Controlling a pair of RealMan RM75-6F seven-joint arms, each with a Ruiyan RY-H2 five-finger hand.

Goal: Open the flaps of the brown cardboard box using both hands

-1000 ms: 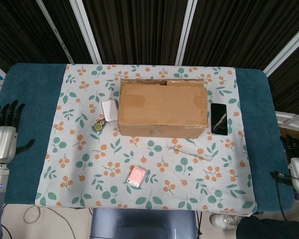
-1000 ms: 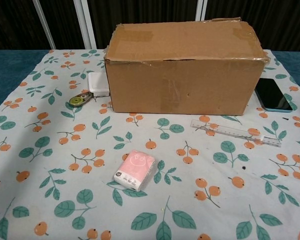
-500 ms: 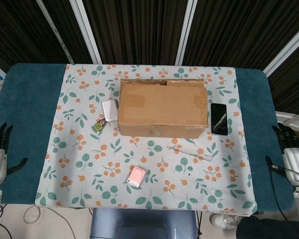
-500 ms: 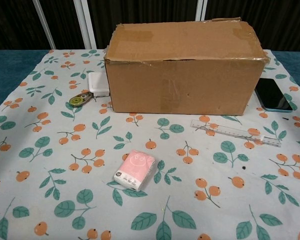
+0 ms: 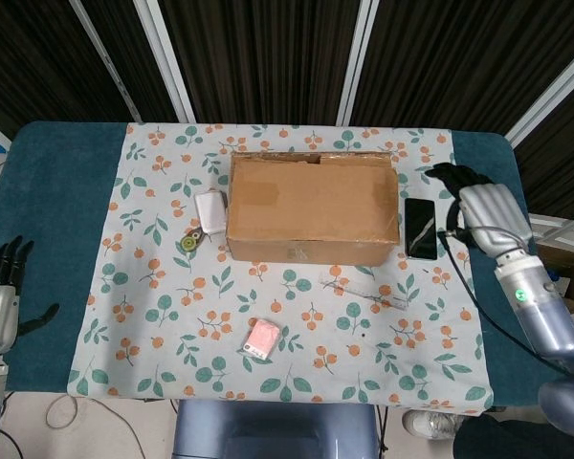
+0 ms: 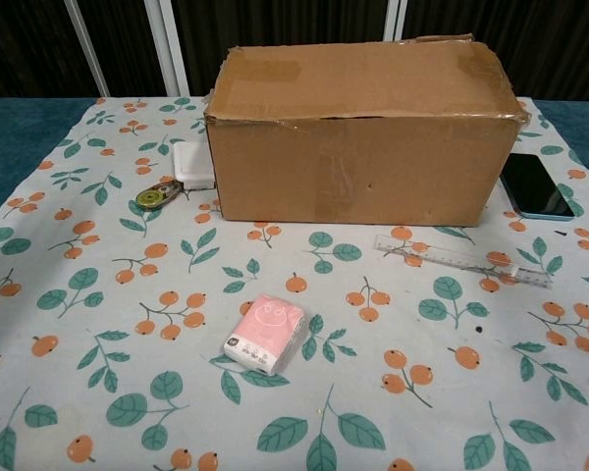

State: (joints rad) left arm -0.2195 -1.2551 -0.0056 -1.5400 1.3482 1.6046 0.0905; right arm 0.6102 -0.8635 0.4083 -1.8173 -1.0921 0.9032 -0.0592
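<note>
Since the flaps are still flat, the head view shows the brown cardboard box (image 5: 313, 208) mid-counter, the right robot hand (image 5: 486, 210) beside it, fingers partly curled and empty; the left robot hand (image 5: 0, 304) waits open at the edge. From the chest view, the box (image 6: 363, 137) sits among other items, neither hand visible.

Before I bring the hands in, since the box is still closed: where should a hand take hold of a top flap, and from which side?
My guess: the brown cardboard box looks best taken at its front top flap edge, which looks slightly lifted and ragged. Hook the fingers under it from the near side. The right hand, partly curled beside the phone, could take the box's right end.
</note>
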